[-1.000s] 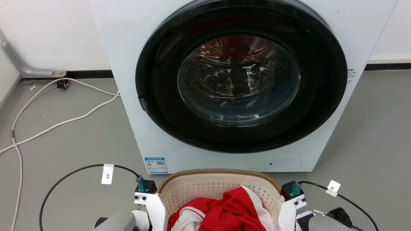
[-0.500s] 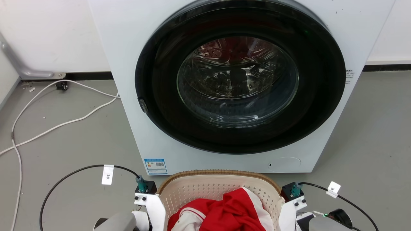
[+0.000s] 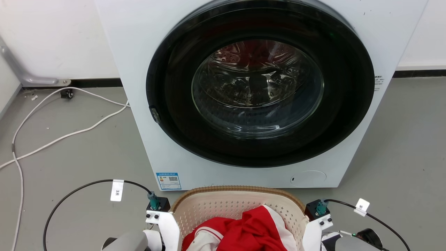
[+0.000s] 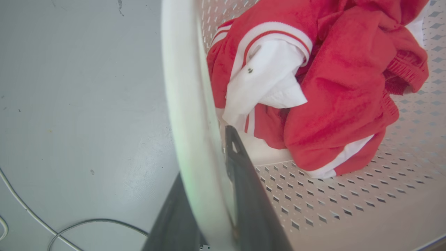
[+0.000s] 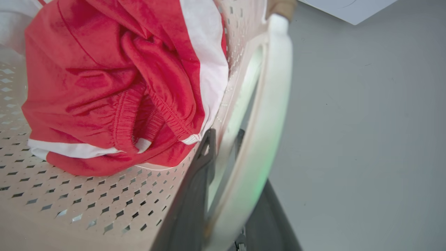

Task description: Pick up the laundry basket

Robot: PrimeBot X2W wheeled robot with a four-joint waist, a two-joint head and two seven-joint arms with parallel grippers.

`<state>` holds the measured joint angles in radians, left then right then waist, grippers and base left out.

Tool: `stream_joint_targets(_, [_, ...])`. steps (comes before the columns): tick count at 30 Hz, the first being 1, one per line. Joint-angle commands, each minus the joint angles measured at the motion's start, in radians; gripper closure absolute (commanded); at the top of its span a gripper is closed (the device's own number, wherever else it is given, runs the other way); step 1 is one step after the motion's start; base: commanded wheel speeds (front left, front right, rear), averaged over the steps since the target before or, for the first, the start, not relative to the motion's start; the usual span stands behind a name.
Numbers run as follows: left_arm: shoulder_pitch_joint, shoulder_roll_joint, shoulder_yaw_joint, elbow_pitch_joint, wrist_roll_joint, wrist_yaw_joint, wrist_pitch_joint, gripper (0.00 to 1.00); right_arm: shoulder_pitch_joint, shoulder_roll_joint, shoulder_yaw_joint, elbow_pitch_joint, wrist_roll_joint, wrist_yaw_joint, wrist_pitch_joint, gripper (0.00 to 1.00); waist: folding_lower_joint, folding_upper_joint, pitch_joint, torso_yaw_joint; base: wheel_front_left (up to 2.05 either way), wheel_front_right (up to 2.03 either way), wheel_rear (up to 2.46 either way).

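Left pincer [image 4: 205, 157] is clamped narrow on the laundry basket [image 3: 240, 189]. One dark finger sits inside the wall, the other outside, with the white left handle [image 4: 184, 87] pinched between them. Right pincer [image 5: 224, 139] has the same grip, mirrored: inner finger against the perforated wall, outer finger on the floor side, right handle [image 5: 275, 87] between them.

I see a crumpled red-and-white garment [image 3: 244, 230] in the basket. It lies close to both inner fingers, and on the right wrist view it leans on the wall by the handle.

In the head view the basket is at the bottom centre between my two forearms. Its brown rim is just in front of the base of the white washing machine [image 3: 139, 52], whose round dark door [image 3: 259, 83] is closed. I can't tell whether the basket is off the grey floor [image 3: 400, 146]. White cables [image 3: 69, 134] trail across the floor to the left, well apart from the basket.
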<state>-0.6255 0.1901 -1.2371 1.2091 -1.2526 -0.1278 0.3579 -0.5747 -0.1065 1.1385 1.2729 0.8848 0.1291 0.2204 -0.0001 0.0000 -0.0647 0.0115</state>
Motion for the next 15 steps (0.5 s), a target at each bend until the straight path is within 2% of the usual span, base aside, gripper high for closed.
stream_joint_targets(1, [-0.019,0.013,-0.001,0.002,0.001,-0.004,-0.008,1.0,-0.005,-0.012,0.011,0.006,-0.004,0.003,0.001,1.0,0.0001,0.0,0.0,0.0,0.0,0.0,0.0])
stream_joint_targets(15, [-0.018,0.013,-0.008,0.004,-0.009,-0.003,-0.012,1.0,-0.005,-0.014,0.038,0.009,0.024,0.003,0.002,1.0,0.0001,0.0,0.0,0.0,0.0,0.0,0.0])
